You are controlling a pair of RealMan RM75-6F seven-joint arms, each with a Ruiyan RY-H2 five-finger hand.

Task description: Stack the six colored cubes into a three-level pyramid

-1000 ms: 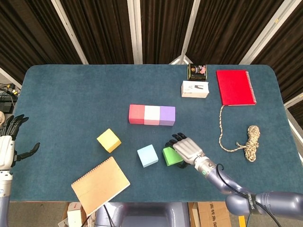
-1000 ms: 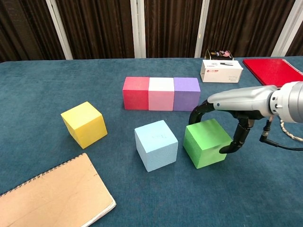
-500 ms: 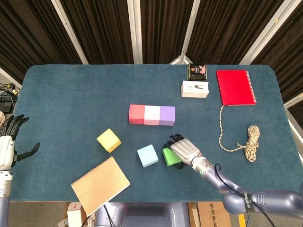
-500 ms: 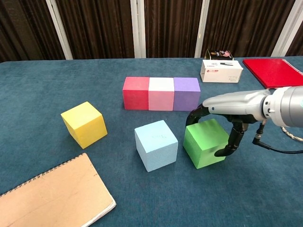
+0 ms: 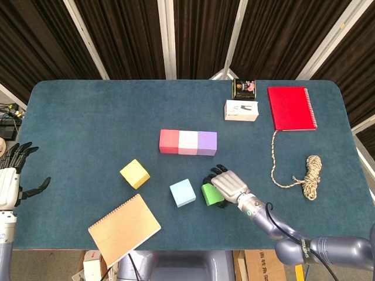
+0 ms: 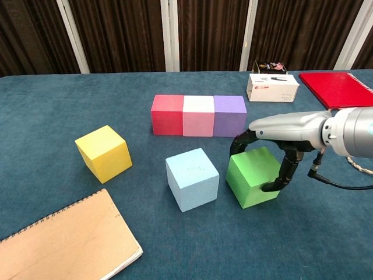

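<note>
Progress check: base row looks done. Red cube (image 6: 167,115), pink cube (image 6: 198,115) and purple cube (image 6: 229,115) sit side by side, touching, in one line at mid-table. That is level one only; nothing is stacked on it yet.

Your right hand (image 5: 229,185) is wrapped over the green cube (image 6: 252,176), fingers curled down the far side and the thumb against the near right face. Contact looks made in the chest view, but the cube sits flat on the table (image 5: 88,117), so you hold it without having lifted it.

Your left hand (image 5: 12,178) is at the far left table edge, fingers spread, holding nothing.

Remaining, as judged from the layout:
- green cube, then light blue cube (image 6: 192,178) just left of it, onto the base row for level two;
- yellow cube (image 6: 104,153), well to the left, probably for the top.

Roughly half the placements done, all stacking still ahead. Seat the green one across a seam between two base cubes.
</note>
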